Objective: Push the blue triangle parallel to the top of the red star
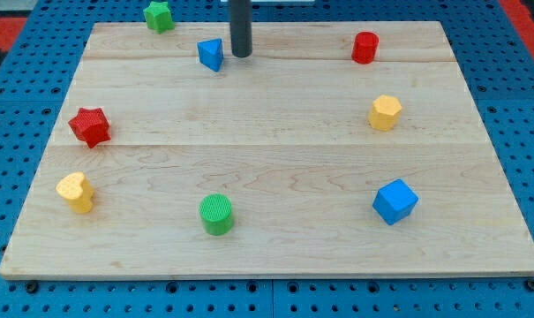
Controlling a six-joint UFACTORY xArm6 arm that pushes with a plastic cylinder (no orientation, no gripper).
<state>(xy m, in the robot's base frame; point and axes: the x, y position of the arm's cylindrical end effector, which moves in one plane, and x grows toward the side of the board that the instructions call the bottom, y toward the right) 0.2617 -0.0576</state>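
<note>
My tip [241, 56], jawless, stands just right of the upright blue triangle [211, 54].

my tip [241, 56] rests on the board, rod upright.

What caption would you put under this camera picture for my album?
My tip sits just right of the blue triangle near the board's top, far from the red star at the left.

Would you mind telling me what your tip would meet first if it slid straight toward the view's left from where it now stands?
My tip stands just right of the blue triangle, so it would likely meet that block first, almost at once. The green star sits farther left and higher, probably off that line.
</note>
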